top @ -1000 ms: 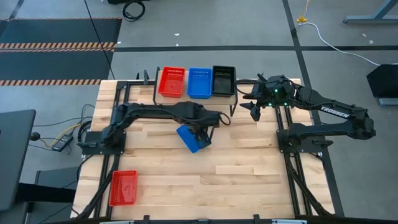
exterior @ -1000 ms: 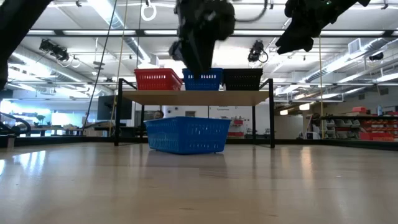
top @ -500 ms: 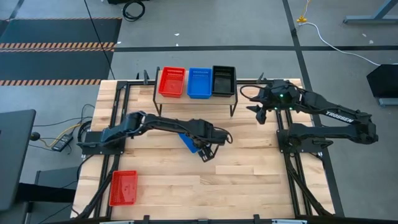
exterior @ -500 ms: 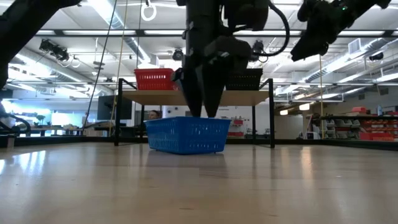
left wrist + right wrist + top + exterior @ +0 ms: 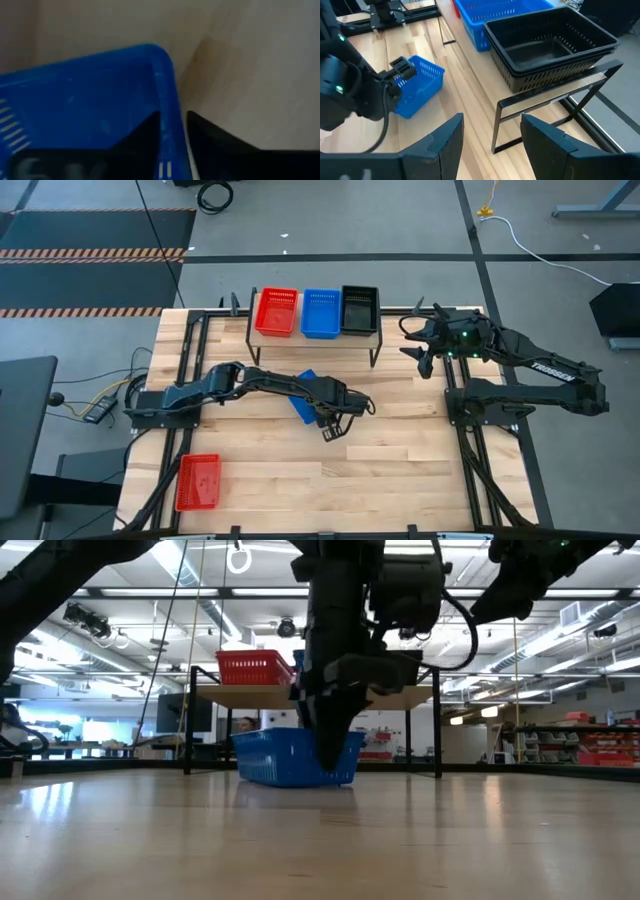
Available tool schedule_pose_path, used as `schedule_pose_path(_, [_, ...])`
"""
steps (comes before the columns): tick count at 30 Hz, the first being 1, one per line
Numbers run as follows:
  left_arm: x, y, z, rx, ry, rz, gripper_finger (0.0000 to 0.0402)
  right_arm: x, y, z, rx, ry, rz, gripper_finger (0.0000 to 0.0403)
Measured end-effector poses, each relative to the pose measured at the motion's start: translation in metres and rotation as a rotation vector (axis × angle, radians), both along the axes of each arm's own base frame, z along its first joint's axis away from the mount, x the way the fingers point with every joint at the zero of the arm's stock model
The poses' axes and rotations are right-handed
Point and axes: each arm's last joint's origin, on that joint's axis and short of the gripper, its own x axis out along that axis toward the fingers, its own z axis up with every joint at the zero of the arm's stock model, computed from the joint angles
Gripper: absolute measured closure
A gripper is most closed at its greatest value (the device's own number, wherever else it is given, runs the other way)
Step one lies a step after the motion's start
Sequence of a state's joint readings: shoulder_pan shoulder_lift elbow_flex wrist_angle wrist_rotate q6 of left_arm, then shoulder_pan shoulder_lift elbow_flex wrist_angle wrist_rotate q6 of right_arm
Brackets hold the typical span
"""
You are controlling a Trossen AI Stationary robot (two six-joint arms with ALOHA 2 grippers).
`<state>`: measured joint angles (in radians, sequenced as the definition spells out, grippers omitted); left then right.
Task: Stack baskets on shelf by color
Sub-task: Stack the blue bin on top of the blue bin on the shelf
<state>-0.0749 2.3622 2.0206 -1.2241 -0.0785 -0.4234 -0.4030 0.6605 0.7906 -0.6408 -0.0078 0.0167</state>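
Blue plastic is straddled: the loose blue basket (image 5: 303, 406) near the middle of the table (image 5: 400, 470) has its rim between the left gripper (image 5: 331, 426)'s narrow fingers (image 5: 145, 135), one inside, one outside. The right gripper (image 5: 425, 358) is held wide and empty beside the shelf (image 5: 377, 336)'s right end. Red, blue and black baskets are seen on the shelf; a red basket (image 5: 198, 482) lies at the table's front-left corner.
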Motion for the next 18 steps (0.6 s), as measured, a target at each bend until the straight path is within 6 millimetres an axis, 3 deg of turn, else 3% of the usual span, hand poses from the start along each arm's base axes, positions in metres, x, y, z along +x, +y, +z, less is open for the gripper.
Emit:
schedule_pose_path(3, [-0.003, -0.001, 0.0, -0.013, 0.028, -0.037, 0.0376, 0.0, 0.0, 0.0, -0.001, 0.0, 0.0, 0.0202])
schedule_pose_path(7, [-0.01, 0.001, 0.017, -0.021, 0.047, -0.04, 0.0391, 0.0, 0.0, 0.0, 0.004, -0.003, -0.003, 0.0202])
schedule_pose_path(11, [-0.019, 0.001, 0.053, -0.024, 0.035, -0.013, 0.0396, 0.0, 0.0, 0.0, 0.004, -0.004, -0.003, 0.0202])
schedule_pose_path(18, [-0.033, -0.004, 0.134, -0.008, -0.08, -0.06, 0.0397, 0.0, 0.0, 0.001, -0.012, -0.007, 0.004, 0.0202])
